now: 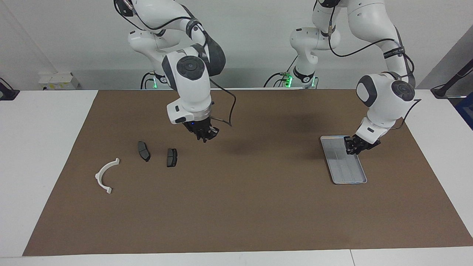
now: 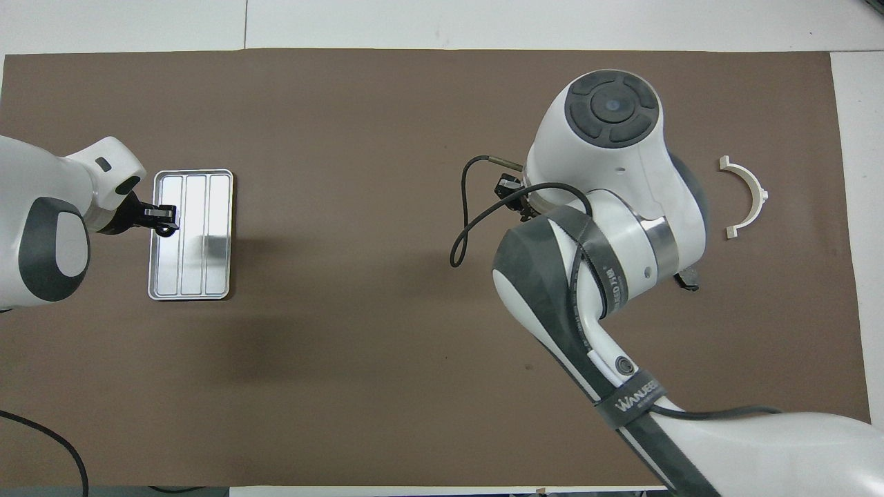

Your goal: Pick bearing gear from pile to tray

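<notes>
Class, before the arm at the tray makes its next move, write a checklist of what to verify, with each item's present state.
1. Left tool over the tray: ok.
2. Part held in left tool: cannot tell.
3. Tray flat on the mat: ok.
4. Right tool shut, raised, not touching the brake pads: ok.
5. White half-ring bracket apart from both pads: ok.

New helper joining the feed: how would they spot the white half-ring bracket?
Start at the brown mat, toward the right arm's end of the table. Beside two dark grey brake pads lies the white half-ring bracket. It alone is white, curved and open like a C.
</notes>
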